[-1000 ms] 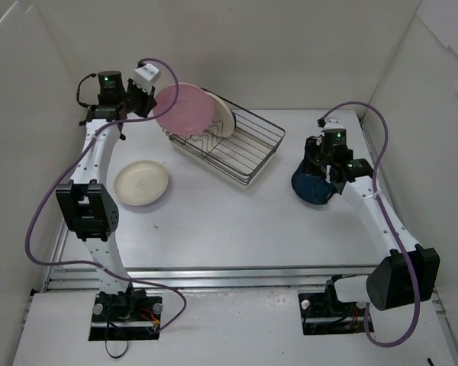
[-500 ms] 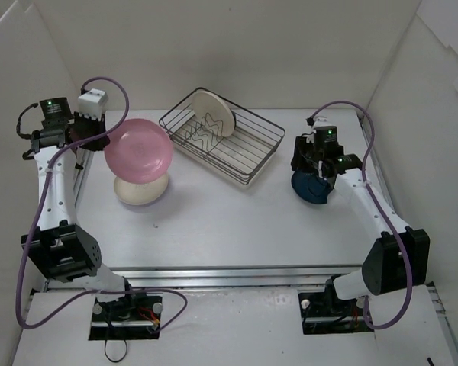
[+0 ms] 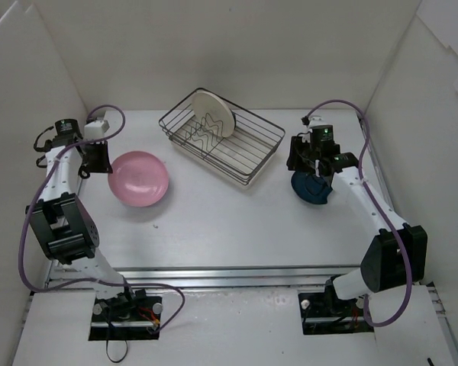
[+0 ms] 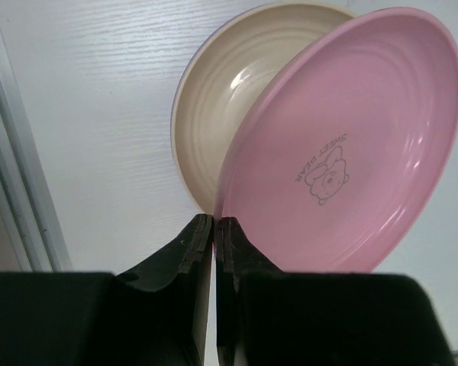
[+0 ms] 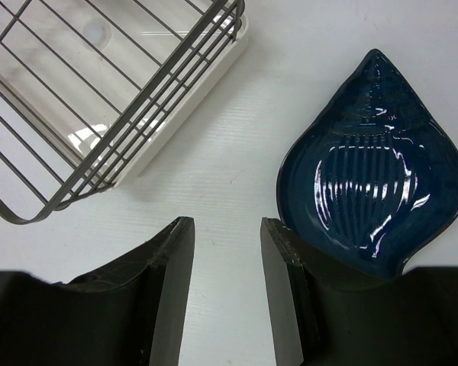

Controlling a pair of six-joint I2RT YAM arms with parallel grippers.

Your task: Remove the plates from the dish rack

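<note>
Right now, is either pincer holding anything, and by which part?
Left pincer pinches the pink plate by its rim, tilted over the cream plate. Right pincer is open, holding nothing.

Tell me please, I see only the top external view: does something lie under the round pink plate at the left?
Observer: Yes. The left wrist view shows a round cream plate beneath the round pink plate, which is tilted.
Operator: Is the pink one gripped?
Observer: Yes, the left gripper is shut on its rim.
Operator: And the other arm?
Observer: The right gripper is open and empty; the dark blue shell-shaped plate lies beside it, outside the jaws.
</note>
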